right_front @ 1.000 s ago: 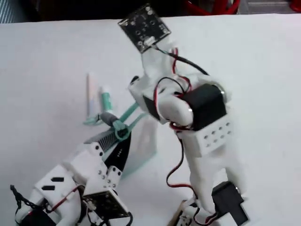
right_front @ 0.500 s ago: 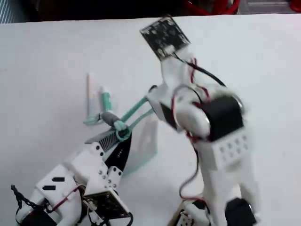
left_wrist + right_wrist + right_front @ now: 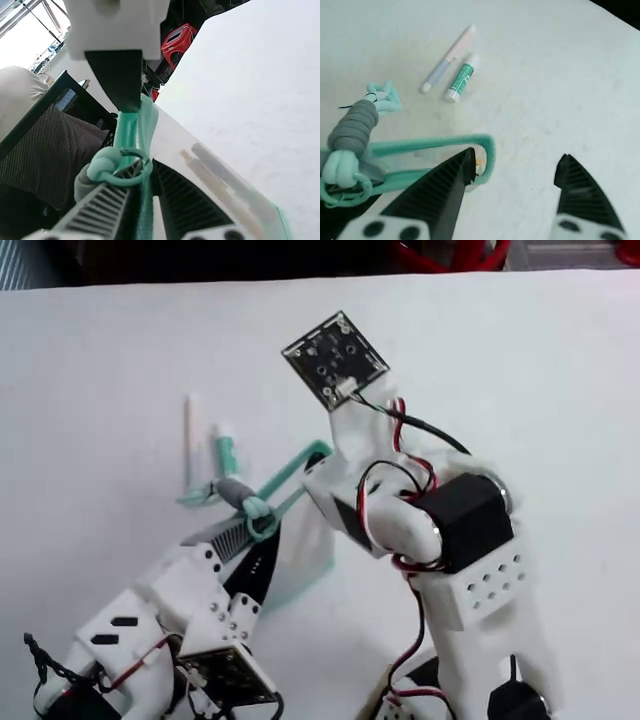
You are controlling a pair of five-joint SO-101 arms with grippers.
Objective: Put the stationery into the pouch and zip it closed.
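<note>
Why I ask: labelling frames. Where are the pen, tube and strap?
pen (image 3: 448,58): right wrist view, middle of the barrel.
tube (image 3: 462,78): right wrist view, green body.
strap (image 3: 430,142): right wrist view, upper strand of the loop.

White table bears a pen, glue stick and pouch

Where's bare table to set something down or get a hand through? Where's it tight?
Free: the table right of the right arm; the left side beyond the pen; the far strip past the circuit board. Crowded: the centre, where pen, green tube, pouch, left gripper and right gripper cluster.
</note>
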